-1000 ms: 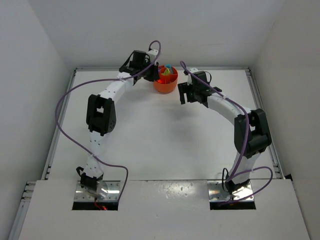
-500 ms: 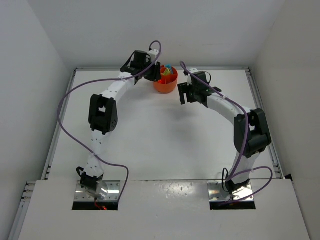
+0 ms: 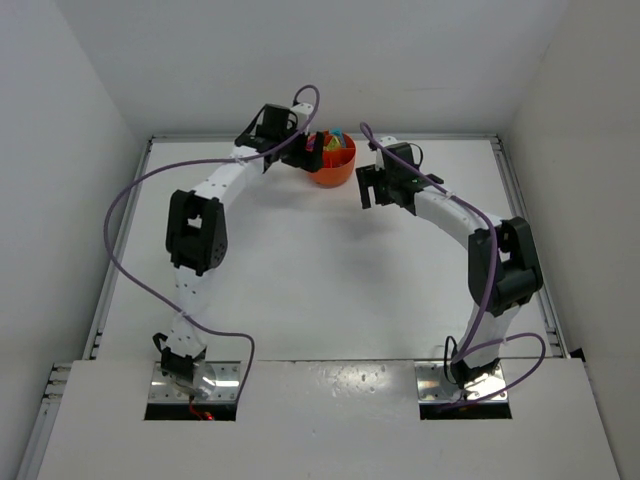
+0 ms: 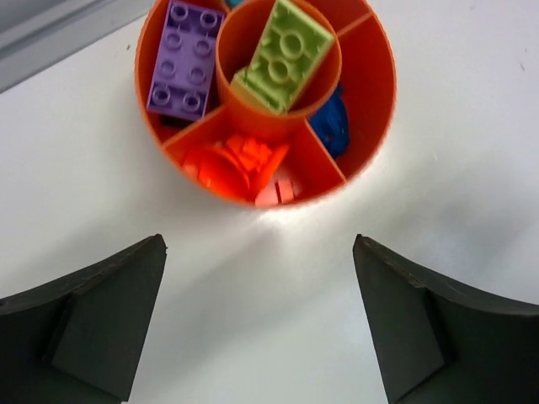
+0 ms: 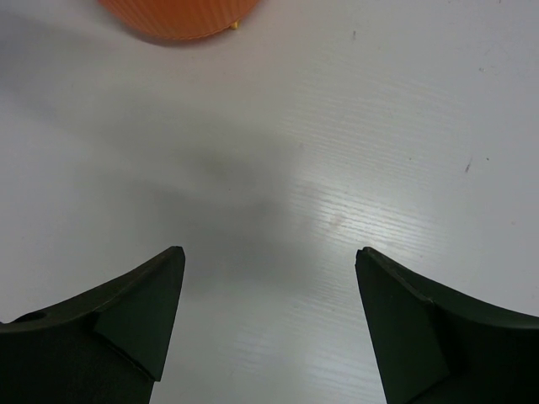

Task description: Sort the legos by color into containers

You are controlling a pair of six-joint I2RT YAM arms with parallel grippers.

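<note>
The containers are the compartments of one round orange dish (image 4: pixel 376 77) at the back of the table (image 3: pixel 331 172). In the left wrist view a lime green brick (image 4: pixel 285 55) lies in the centre cup. A purple brick (image 4: pixel 179 59), blue pieces (image 4: pixel 333 126) and orange pieces (image 4: pixel 240 164) fill the outer sections. My left gripper (image 4: pixel 259 244) stands wide open just short of the dish's near rim, with nothing between its fingers; from above it (image 3: pixel 306 150) is at the dish's left side. My right gripper (image 5: pixel 269 252) is open and empty over bare table, right of the dish (image 5: pixel 177 17).
White walls close in the table (image 3: pixel 300 260) on three sides, and the dish sits close to the back wall. A raised rail (image 3: pixel 120 250) runs along the left edge and another along the right edge. Purple cables loop off both arms.
My left gripper has opened from nearly shut to wide open, and the left arm has shifted a little to the left. The right arm has stayed put.
</note>
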